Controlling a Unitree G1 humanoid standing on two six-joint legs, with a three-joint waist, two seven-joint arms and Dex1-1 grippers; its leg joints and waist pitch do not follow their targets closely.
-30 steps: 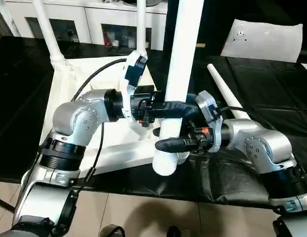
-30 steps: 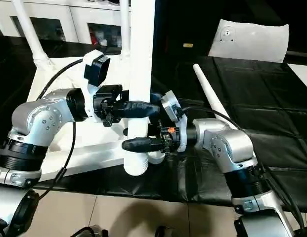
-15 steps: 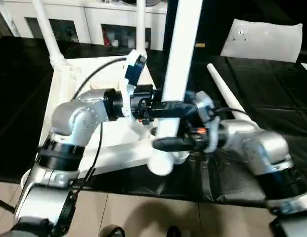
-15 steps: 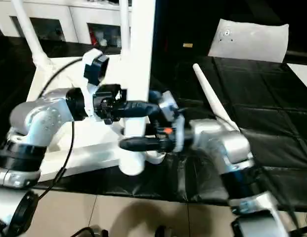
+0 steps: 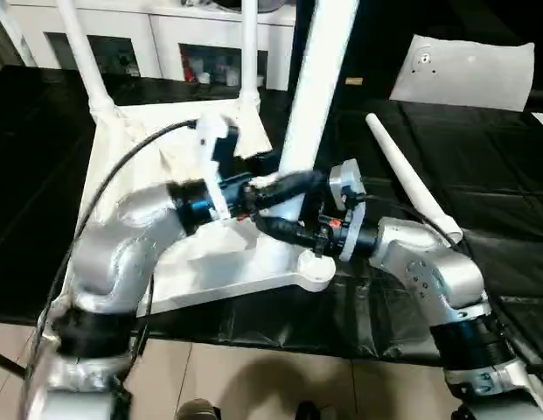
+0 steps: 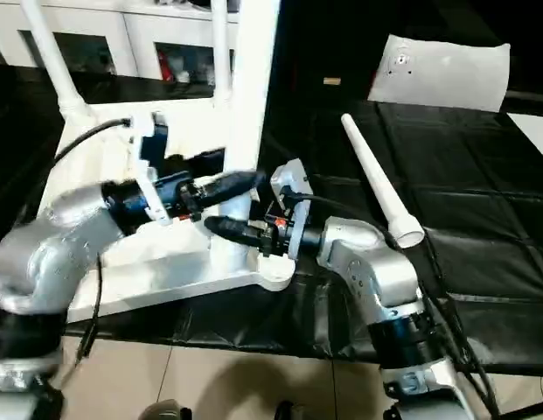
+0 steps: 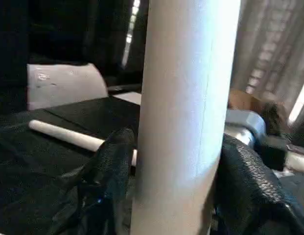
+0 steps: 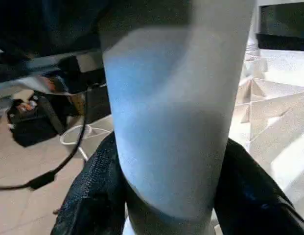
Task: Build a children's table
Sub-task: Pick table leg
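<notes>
Stood a long white leg [image 5: 313, 79] upright by the near corner socket [image 5: 313, 273] of the upturned white table top [image 5: 157, 175] on the black-covered bench [image 5: 481, 157]; clamped by left gripper [image 5: 284, 184] and right gripper [image 5: 280, 229], one finger on each side of the shaft. Two legs already upright at the far corners [image 5: 79, 52]; a fourth leg [image 5: 411, 184] flat on the cover beside

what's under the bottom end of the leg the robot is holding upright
The leg stands over the tabletop, left of the near corner socket. Both grippers hold it above its lower end, and it isn't seated.
</notes>
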